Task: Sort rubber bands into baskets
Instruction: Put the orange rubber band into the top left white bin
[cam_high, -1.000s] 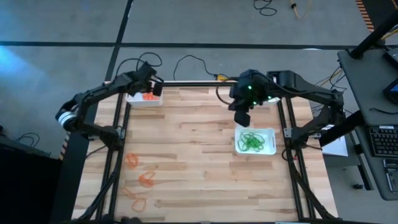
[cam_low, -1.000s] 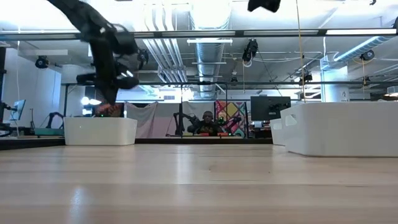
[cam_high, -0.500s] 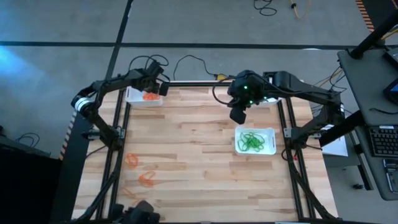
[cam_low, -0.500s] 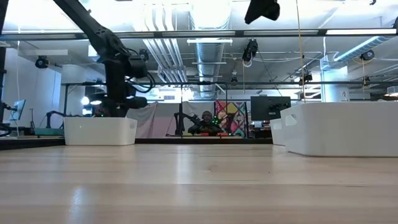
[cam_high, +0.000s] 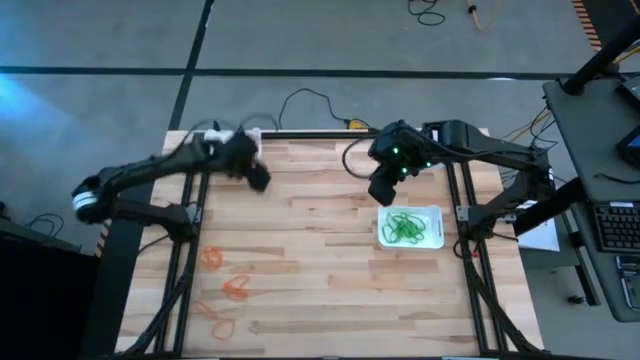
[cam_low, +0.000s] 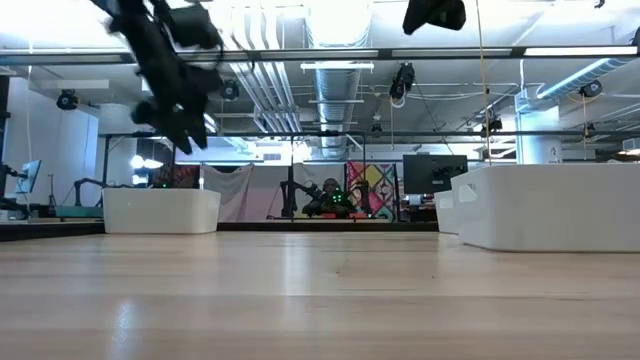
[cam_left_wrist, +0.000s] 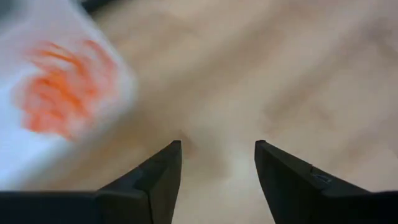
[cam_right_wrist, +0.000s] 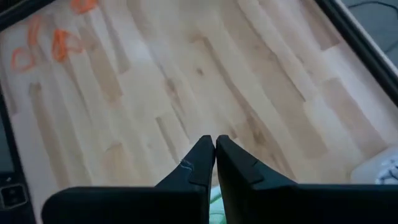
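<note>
My left gripper (cam_left_wrist: 217, 155) is open with nothing between its fingers. It hangs in the air (cam_low: 185, 120) beside the far-left basket (cam_low: 160, 211), which holds orange rubber bands (cam_left_wrist: 62, 93). More orange rubber bands lie on the table at the near left (cam_high: 212, 256) (cam_high: 237, 288) (cam_high: 222, 322). My right gripper (cam_right_wrist: 215, 149) is shut and empty, high over the table (cam_high: 385, 187), just beyond the basket (cam_high: 432, 212) holding green rubber bands (cam_high: 405, 228).
In the low view another white basket (cam_low: 448, 210) stands behind the large one on the right (cam_low: 550, 205). Black cables (cam_high: 300, 100) run along the table's far edge. The bare wood in the table's middle (cam_high: 310, 230) is free.
My left gripper has opened over the far-left basket. It has then risen and swung away from the basket toward the table's near edge and middle. My right gripper has stayed shut and has hardly moved.
</note>
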